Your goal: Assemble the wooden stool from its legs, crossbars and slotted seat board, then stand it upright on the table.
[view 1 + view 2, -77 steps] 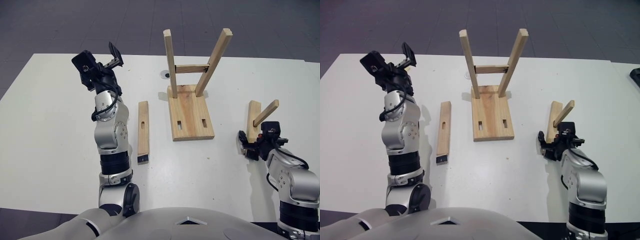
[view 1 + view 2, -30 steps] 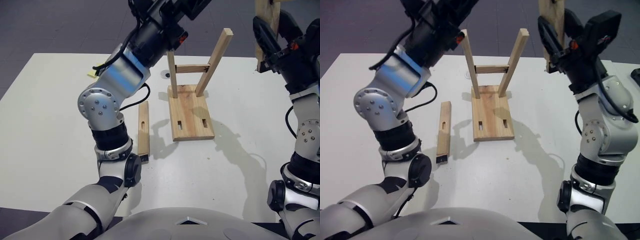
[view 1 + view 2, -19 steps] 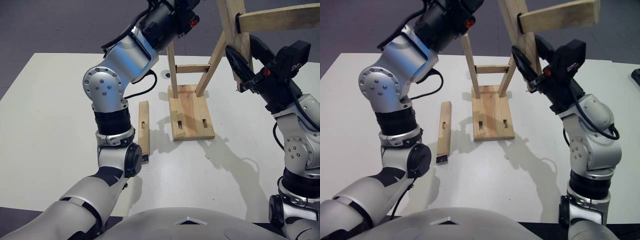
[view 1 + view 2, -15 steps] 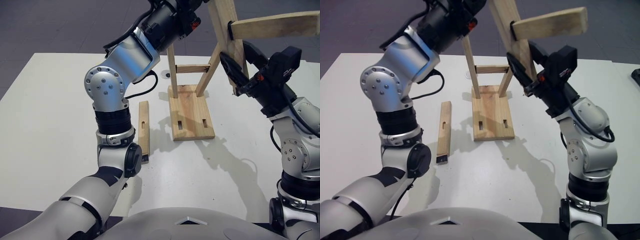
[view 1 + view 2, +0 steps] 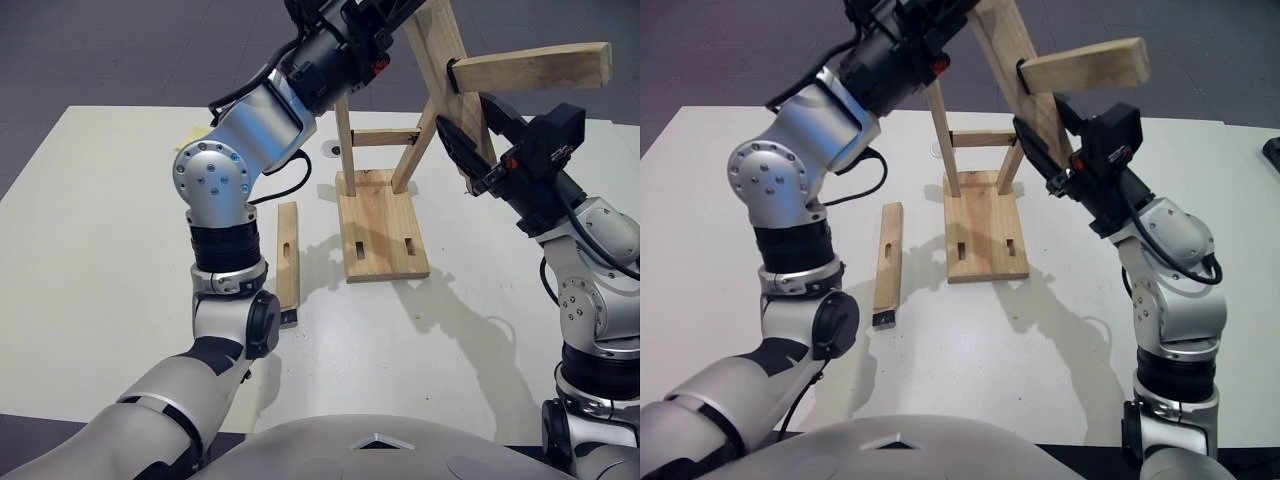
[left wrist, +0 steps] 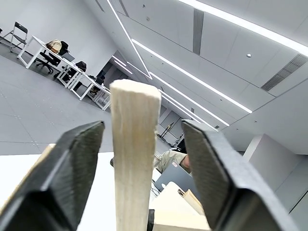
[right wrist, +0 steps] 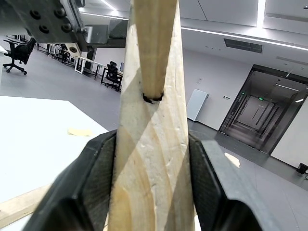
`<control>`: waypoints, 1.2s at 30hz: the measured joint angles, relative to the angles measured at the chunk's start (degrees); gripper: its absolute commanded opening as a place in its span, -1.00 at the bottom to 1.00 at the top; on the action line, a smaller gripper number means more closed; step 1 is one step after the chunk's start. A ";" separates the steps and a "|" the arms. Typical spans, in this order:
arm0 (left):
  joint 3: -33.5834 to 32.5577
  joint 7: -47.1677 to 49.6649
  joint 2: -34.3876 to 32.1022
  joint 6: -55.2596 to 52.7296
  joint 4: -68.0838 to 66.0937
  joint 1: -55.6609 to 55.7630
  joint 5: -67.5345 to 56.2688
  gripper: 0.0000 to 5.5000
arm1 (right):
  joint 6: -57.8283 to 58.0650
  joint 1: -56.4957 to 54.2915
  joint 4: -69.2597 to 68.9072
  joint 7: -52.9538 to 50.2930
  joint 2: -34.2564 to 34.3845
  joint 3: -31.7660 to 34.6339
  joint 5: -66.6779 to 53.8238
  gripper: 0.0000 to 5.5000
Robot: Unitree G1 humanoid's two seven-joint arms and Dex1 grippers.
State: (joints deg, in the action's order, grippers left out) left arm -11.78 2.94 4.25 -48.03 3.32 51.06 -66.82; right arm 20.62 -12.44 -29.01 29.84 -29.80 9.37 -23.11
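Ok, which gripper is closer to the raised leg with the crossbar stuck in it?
Right. The right gripper is clamped on the raised leg just below its crossbar; the left gripper straddles the leg's upper end, fingers open with gaps either side.

White counter, stool parts on it.
On the counter (image 5: 90, 250) a seat board (image 5: 380, 235) lies flat near the middle, two legs (image 5: 344, 140) standing up from its far end with a crossbar (image 5: 383, 137) between them, and two open slots at its near end. Just left of the board a slotted leg (image 5: 287, 260) lies flat, apart from it. A yellow note (image 5: 197, 133) and a small round disc (image 5: 330, 150) lie near the far edge.
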 measured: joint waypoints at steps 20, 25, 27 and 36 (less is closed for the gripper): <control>3.51 -2.80 -0.29 3.30 1.92 -4.46 7.36 -0.62 | -2.19 -0.02 3.32 2.21 -1.64 -2.38 3.46 -0.25; 3.24 -3.16 -0.14 6.14 2.38 -6.29 10.31 -0.63 | -2.76 0.16 5.30 4.41 -3.40 -3.44 5.06 0.09; 2.26 -3.08 -0.41 7.84 3.30 -6.71 11.17 -0.63 | -2.72 1.89 6.35 6.46 -4.65 -3.33 4.99 0.18; 0.93 0.57 -3.74 8.51 12.27 -11.82 13.52 -0.63 | -0.06 11.85 13.76 20.59 -12.32 -0.29 0.03 0.73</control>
State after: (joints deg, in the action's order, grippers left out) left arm -10.85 3.51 0.51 -39.52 15.59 39.24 -53.30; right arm 20.56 -0.59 -15.24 50.43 -42.12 9.08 -23.08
